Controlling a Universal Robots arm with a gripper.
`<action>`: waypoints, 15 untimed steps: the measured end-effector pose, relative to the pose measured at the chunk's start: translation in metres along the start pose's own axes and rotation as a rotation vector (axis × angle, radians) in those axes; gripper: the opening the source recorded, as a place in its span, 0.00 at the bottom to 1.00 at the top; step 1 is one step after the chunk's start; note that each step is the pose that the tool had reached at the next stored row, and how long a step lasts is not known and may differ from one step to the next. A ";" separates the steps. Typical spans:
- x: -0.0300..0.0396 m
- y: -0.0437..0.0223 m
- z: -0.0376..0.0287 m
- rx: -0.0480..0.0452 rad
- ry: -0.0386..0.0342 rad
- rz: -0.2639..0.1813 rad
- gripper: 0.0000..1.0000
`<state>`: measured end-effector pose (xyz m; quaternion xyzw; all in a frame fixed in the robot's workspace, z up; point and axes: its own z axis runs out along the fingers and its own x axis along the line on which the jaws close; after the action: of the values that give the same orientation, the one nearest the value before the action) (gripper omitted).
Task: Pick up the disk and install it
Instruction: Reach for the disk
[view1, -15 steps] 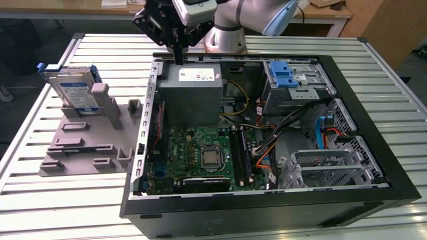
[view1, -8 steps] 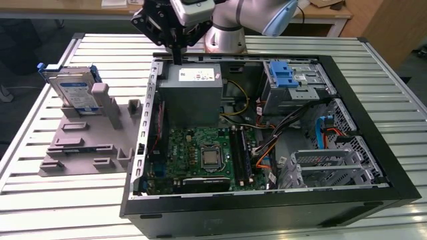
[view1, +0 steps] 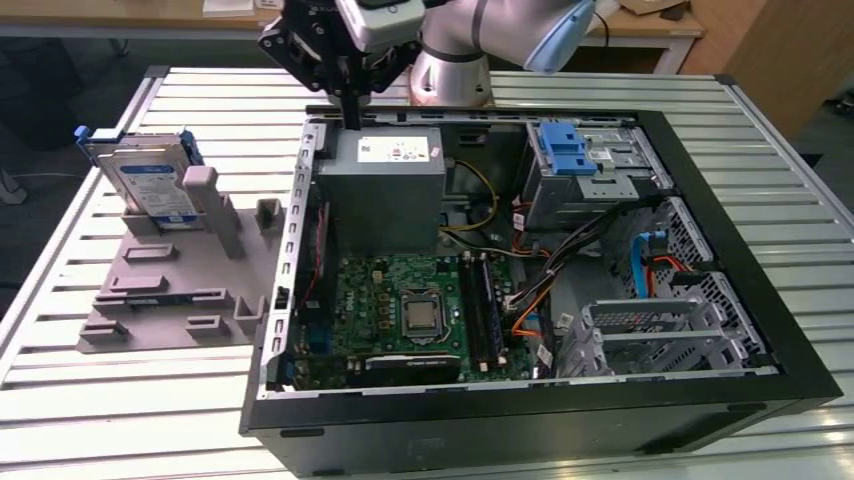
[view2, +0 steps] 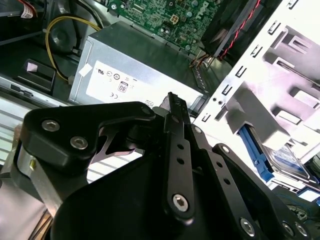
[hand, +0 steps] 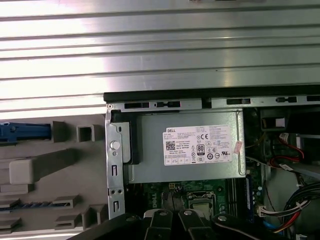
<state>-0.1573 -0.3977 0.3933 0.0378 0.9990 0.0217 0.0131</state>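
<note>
One disk stands on edge in one grey fixture at the exterior view's left, on the table beside one open case. One gripper points straight down over the power supply, well apart from the disk, with its fingers pressed together and nothing between them. The first wrist view looks down on the power supply's label and the fixture, while the exterior view shows the whole disk.
</note>
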 end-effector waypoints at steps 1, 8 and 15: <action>0.0003 0.0000 0.0000 0.0000 0.0000 0.000 0.11; 0.0022 -0.0002 0.0000 0.0000 0.0000 0.000 0.11; 0.0041 -0.0003 0.0000 0.0000 0.0000 0.000 0.11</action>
<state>-0.1614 -0.3977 0.3932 0.0379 0.9990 0.0217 0.0131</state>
